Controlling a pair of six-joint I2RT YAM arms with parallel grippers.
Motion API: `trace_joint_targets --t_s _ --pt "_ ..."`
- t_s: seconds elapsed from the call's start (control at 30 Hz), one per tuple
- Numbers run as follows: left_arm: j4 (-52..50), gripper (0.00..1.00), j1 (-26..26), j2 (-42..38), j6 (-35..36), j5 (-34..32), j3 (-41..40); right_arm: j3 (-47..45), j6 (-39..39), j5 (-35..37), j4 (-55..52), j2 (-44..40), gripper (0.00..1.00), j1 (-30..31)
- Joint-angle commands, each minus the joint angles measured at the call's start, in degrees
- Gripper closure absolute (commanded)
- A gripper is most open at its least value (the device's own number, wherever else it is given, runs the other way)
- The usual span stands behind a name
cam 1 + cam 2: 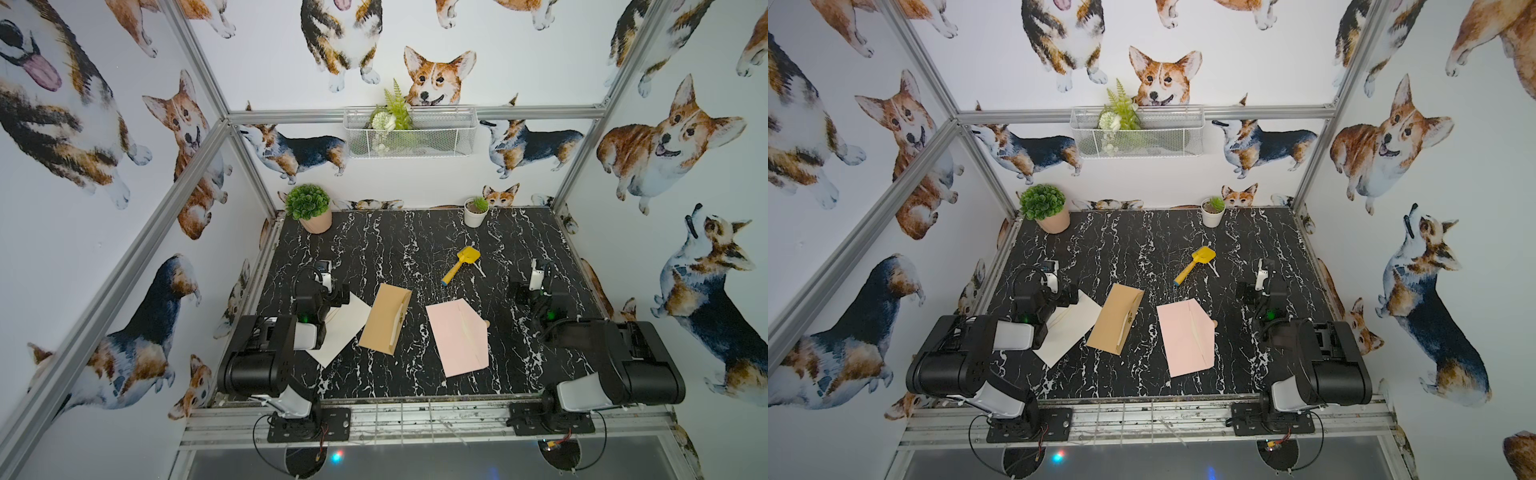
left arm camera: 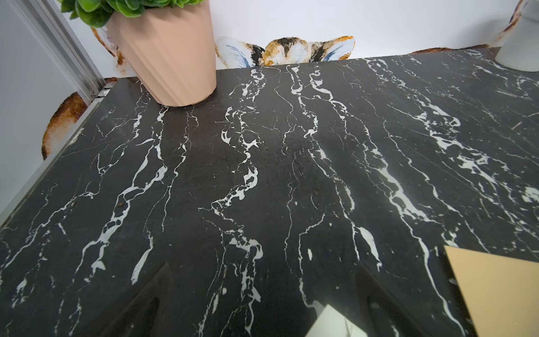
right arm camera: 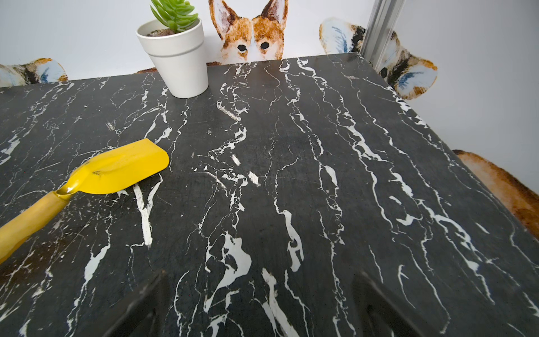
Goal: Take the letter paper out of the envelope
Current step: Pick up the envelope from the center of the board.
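In both top views a brown kraft paper envelope lies flat mid-way across the black marble-patterned tabletop, its long axis running near-to-far with the far end leaning right, between a cream paper envelope and a pink paper envelope; in the left wrist view the left gripper is spread wide and empty, beside the brown corner; in the right wrist view the right gripper gapes equally, empty, near a yellow toy shovel

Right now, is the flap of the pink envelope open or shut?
Open. In both top views the flap of the pink envelope lies spread out beyond the fold, and a pale strip shows along it.
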Motion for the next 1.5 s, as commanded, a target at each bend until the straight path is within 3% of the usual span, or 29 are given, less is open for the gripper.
trace_joint_targets --t_s 0.0,0.23,0.37,0.43,0.53,0.67,0.77,0.9,1.13,1.33,1.47 --pt "5.16 0.0 -0.08 -0.47 1.55 2.51 -1.32 -0.65 -0.24 1.09 3.36 -0.42 0.0 0.32" --pt "9.83 0.0 -1.06 -2.0 2.63 1.99 -4.44 -3.03 -1.42 2.87 6.82 -1.46 0.0 1.8" --pt "4.73 0.07 -4.0 -11.17 4.01 -2.5 -6.41 -5.04 -1.6 4.86 8.93 -3.96 0.0 2.65" --pt "-3.51 0.04 -7.32 -16.45 5.35 -7.09 -4.7 -5.95 -1.81 5.04 6.68 -7.93 0.0 3.1" --pt "-3.37 0.0 -11.58 -17.45 8.89 -11.76 -4.48 -5.5 -2.12 5.08 0.83 -13.11 0.01 3.99" --pt "-2.48 0.0 -19.8 -21.78 12.27 -18.35 -4.78 -5.64 -2.84 5.29 1.11 -13.3 0.01 4.72" --pt "-12.99 0.0 -27.26 -25.74 12.96 -22.88 0.02 -4.55 -3.18 5.3 -0.3 -12.64 0.01 4.96" --pt "-16.39 0.0 -32.75 -26.6 4.89 -22.08 1.62 -2.76 -3.37 5.37 -1.95 -10.89 0.01 5.05" --pt "-2.77 0.0 -37.08 -18.51 4.68 -20.28 -4.29 -4.08 -5.02 4.38 5.38 -6.03 0.0 5.22" --pt "-15.38 0.0 -37.23 -15.56 4.14 -16.48 3.53 -1.62 -4.98 4.96 1.57 -5.2 0.0 5.14" --pt "-15.05 0.0 -37.24 -14.16 3.18 -14.82 4.13 -1.58 -4.89 4.93 1.33 -5.2 0.02 5.14"
